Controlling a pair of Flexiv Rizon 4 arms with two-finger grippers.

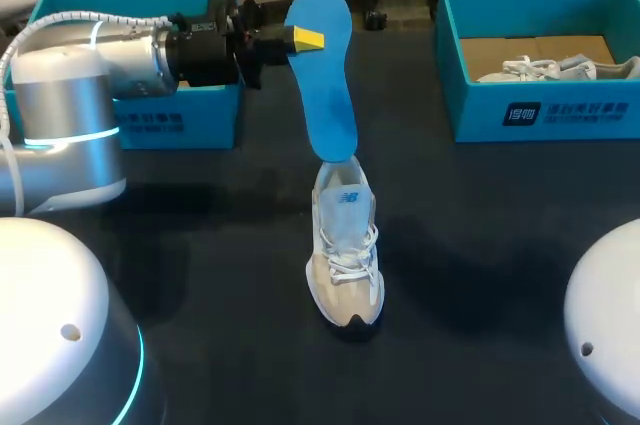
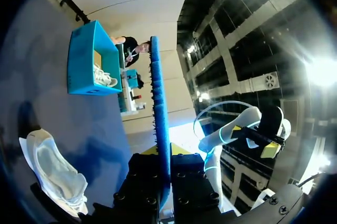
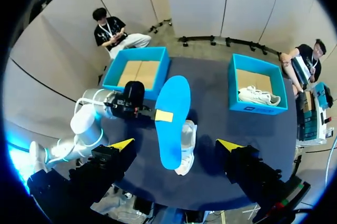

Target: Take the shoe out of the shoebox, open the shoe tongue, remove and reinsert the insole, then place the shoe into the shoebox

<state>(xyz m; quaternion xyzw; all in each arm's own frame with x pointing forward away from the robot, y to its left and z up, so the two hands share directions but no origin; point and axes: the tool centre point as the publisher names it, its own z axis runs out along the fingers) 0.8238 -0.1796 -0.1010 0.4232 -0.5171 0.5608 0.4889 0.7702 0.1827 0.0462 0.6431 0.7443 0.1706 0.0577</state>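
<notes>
A: Blue foam insole [image 1: 325, 75] sat clamped between the left gripper [image 1: 300, 40] fingers, well above the white lace-up sneaker [image 1: 346, 255] mid-table.
B: Reinsertion step, probably. Next: feed the tip in. Right gripper [image 3: 176, 145] hung wide apart, empty.

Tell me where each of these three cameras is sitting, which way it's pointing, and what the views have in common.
Head view: above and behind the robot, looking down on the table; the left arm comes in from the view's left.
Left wrist view: behind the left gripper, looking along the edge-on insole it clamps.
Right wrist view: high over the table, facing down; the open right gripper frames the scene.
Shared by all three: the insole and the shoe.
</notes>
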